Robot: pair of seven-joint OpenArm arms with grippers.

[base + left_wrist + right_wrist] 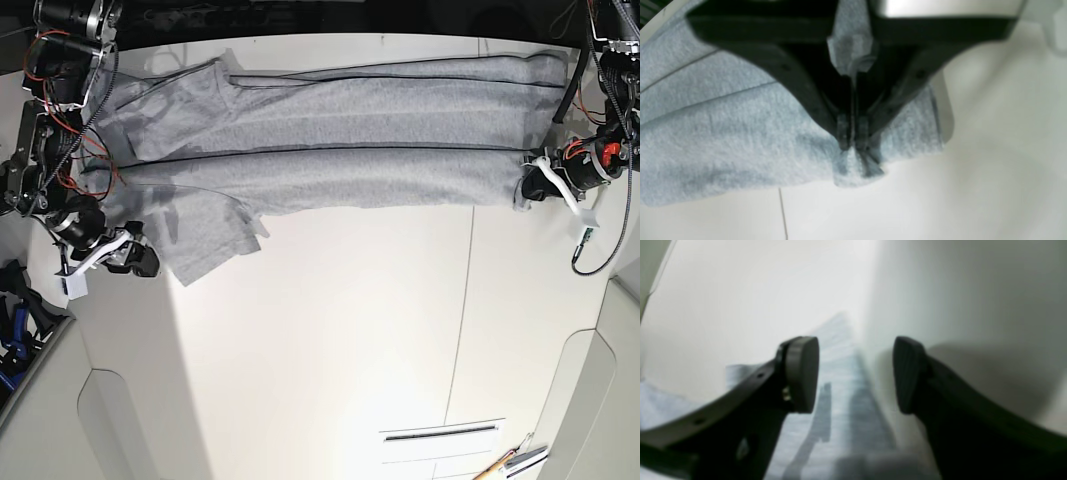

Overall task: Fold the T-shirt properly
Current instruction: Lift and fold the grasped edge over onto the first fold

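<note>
- Two arms sit at opposite ends of the T-shirt (330,135), which lies stretched across the far part of the white table (340,340), folded lengthwise into a long band with one sleeve (205,235) spilling toward the near side.
- Left gripper (852,133) is clamped tight on a bunched corner of the shirt's hem end, the jaws meeting with cloth pinched between them; I judge this hold anchors that end so the band stays taut and straight.
- Right gripper (855,373) has its jaws spread apart with nothing between the pads (803,373), hovering just over the grey cloth near the sleeve; it looks placed to take hold of that end next.
- Hidden or unclear: no printed lettering shows, so it likely faces down or lies inside the fold; the neckline is masked by the right arm's wiring (70,110); both wrist views are blurred, and how many layers the left gripper pinches cannot be made out.
</note>
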